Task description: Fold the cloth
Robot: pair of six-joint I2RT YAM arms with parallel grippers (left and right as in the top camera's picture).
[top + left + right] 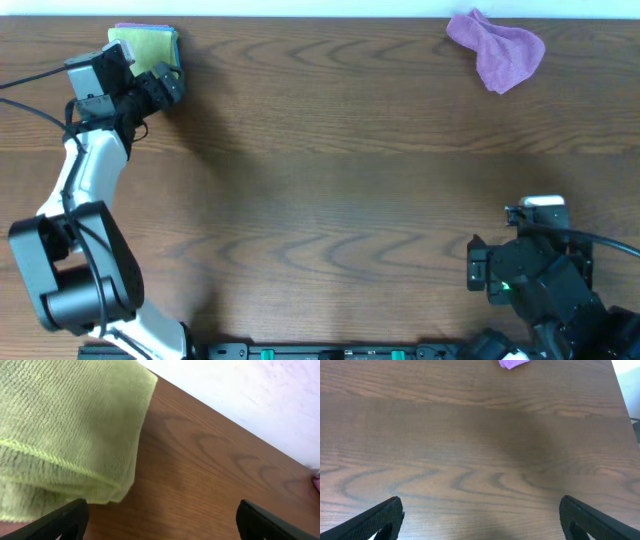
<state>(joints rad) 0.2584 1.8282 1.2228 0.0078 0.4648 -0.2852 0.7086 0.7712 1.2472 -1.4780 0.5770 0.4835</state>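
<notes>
The lime-green cloth (146,45) lies folded at the table's far left corner. In the left wrist view the cloth (65,430) fills the upper left, its stacked layers showing along the near edge. My left gripper (165,85) hovers just in front of it, open. In its own view the left gripper (160,525) has only bare wood between its tips, and the left fingertip (60,522) sits by the cloth's near edge. My right gripper (540,212) is open at the near right, and in the right wrist view it (480,520) is over bare wood.
A crumpled purple cloth (497,50) lies at the far right, its edge showing at the top of the right wrist view (512,363). Thin purple and blue fabric edges (177,42) peek out around the green cloth. The table's far edge (225,415) runs right behind it.
</notes>
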